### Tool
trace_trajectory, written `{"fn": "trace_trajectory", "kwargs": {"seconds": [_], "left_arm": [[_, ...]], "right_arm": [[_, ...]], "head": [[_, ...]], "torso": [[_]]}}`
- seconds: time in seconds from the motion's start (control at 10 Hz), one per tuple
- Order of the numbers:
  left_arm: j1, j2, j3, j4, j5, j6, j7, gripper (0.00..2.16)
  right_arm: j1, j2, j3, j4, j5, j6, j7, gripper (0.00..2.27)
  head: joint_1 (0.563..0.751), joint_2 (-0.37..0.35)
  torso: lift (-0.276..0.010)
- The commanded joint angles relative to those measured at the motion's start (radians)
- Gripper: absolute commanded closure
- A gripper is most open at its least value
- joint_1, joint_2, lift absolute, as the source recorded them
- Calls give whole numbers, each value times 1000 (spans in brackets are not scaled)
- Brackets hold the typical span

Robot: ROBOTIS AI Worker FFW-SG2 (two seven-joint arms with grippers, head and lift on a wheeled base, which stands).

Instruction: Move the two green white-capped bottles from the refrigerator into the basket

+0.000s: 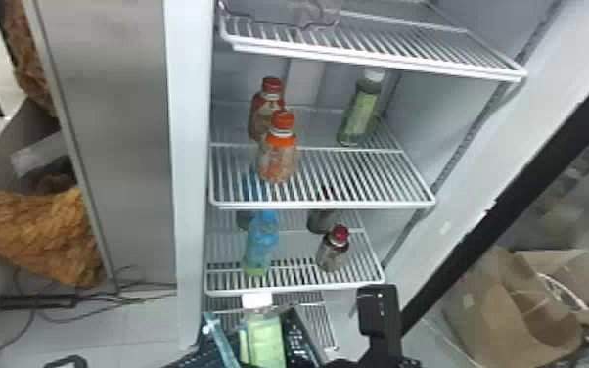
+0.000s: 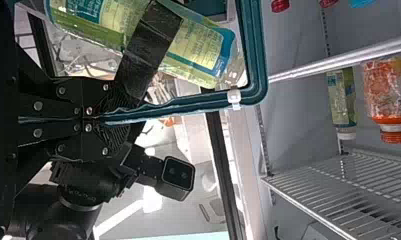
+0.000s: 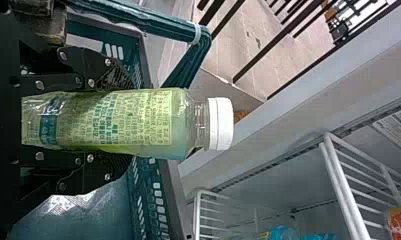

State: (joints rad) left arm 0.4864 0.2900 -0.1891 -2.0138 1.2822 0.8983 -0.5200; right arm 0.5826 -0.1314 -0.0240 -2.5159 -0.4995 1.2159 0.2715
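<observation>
In the head view, one green white-capped bottle (image 1: 265, 340) stands upright at the basket (image 1: 302, 342), beside its teal handle (image 1: 220, 342). My right gripper (image 1: 379, 313) shows there by its black mount. The right wrist view has that bottle (image 3: 133, 122) between the fingers of my right gripper (image 3: 103, 120), shut on it, cap beyond them. At the head view's bottom left edge is a black part of my left gripper (image 1: 66, 362); in the left wrist view, the left gripper (image 2: 113, 118) is shut on the basket handle (image 2: 188, 105). Another green bottle (image 1: 361, 112) stands on the middle refrigerator shelf.
Orange-capped (image 1: 278, 151) and red-capped (image 1: 261, 107) bottles share the middle shelf (image 1: 347, 203). Below are a blue bottle (image 1: 261, 242) and a dark-red-capped bottle (image 1: 332, 252). The refrigerator's door frame (image 1: 494, 210) is at the right, with a cardboard box (image 1: 509, 303) beyond.
</observation>
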Motion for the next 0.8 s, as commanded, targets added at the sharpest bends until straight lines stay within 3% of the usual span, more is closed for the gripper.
{"fn": "trace_trajectory", "kwargs": {"seconds": [0.0,0.3,0.7], "left_arm": [[0,0,-2,0,0,0,0,1204],[-3,1,-4,0,0,0,0,1204],[-3,1,-2,0,0,0,0,1204]], "right_arm": [[2,-1,-2,4,-7,-13,9,774],[14,1,-16,9,1,-84,37,219],[36,12,-40,4,17,-195,44,130]], "head": [[695,-270],[695,-270],[695,-292]], "torso": [[-4],[-4],[-4]]}}
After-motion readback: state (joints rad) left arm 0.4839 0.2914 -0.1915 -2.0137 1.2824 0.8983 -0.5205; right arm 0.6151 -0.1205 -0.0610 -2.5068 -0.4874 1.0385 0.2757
